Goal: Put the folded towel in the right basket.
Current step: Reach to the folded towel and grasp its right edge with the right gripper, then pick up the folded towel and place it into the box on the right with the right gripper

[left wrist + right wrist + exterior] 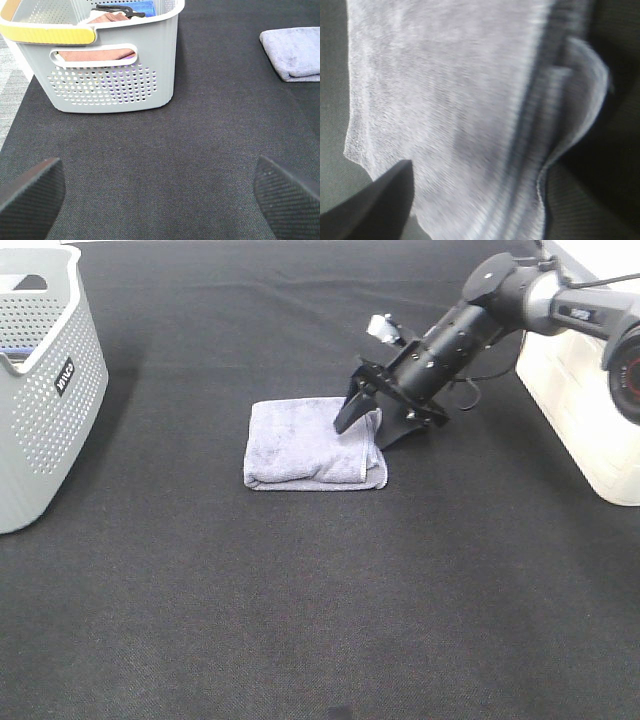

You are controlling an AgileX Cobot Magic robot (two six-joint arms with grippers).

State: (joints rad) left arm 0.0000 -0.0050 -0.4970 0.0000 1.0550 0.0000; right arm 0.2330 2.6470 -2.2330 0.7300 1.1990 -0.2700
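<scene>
The folded lavender towel [300, 440] lies flat on the black mat in the middle of the table. My right gripper [368, 423] is open at the towel's right edge, with one finger over the towel and the other beside it on the mat. In the right wrist view the towel [455, 90] fills the frame and one dark finger [375, 200] shows at a corner. The right basket [570, 390], cream-white, stands at the right edge. My left gripper [160, 195] is open and empty above the mat; the towel [295, 50] lies far from it.
A grey perforated basket [40, 390] stands at the far left. In the left wrist view this basket [115, 75] has a yellow handle and holds folded cloths. Black mat [320, 620] covers the table.
</scene>
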